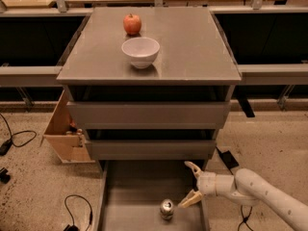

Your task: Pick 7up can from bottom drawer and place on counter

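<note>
The 7up can [167,209] stands upright in the open bottom drawer [132,196], near its front and a little right of centre; its shiny top shows. My gripper [188,184] is over the drawer's right side, just right of and slightly behind the can, with its two pale fingers spread apart and empty. One fingertip [185,204] is close to the can without touching it. The white arm comes in from the lower right. The grey counter [192,47] tops the drawer cabinet.
A white bowl [140,51] and a red apple [132,23] sit on the counter's left half. Two grey drawers [149,113] are above the bottom one. A wooden box [62,131] stands left of the cabinet. Cables [19,138] lie on the floor.
</note>
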`<state>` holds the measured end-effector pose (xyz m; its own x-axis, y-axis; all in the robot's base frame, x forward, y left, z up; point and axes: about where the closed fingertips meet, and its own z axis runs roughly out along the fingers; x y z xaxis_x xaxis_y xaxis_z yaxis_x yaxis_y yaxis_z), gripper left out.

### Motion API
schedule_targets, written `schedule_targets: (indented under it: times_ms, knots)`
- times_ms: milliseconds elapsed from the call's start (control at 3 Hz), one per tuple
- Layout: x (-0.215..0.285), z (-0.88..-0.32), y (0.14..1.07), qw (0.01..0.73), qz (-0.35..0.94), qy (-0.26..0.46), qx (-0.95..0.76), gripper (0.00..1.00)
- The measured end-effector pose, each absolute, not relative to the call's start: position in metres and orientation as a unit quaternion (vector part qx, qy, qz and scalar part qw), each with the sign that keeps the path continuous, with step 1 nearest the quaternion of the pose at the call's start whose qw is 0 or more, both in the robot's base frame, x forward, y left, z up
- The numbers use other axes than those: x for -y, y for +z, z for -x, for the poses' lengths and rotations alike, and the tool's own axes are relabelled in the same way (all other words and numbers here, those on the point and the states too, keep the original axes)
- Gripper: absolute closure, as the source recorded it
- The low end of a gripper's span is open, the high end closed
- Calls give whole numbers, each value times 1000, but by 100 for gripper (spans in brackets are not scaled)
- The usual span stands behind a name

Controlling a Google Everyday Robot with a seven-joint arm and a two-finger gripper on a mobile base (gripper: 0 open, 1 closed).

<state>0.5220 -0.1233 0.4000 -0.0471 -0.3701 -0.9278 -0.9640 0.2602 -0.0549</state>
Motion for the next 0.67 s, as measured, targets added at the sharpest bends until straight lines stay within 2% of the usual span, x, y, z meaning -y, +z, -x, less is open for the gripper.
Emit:
schedule_targets:
  times_ms: [333,667]
  knots:
    - [92,-504,321,457,532,356,-617,0]
    - [74,-489,280,463,525,378,-606,0]
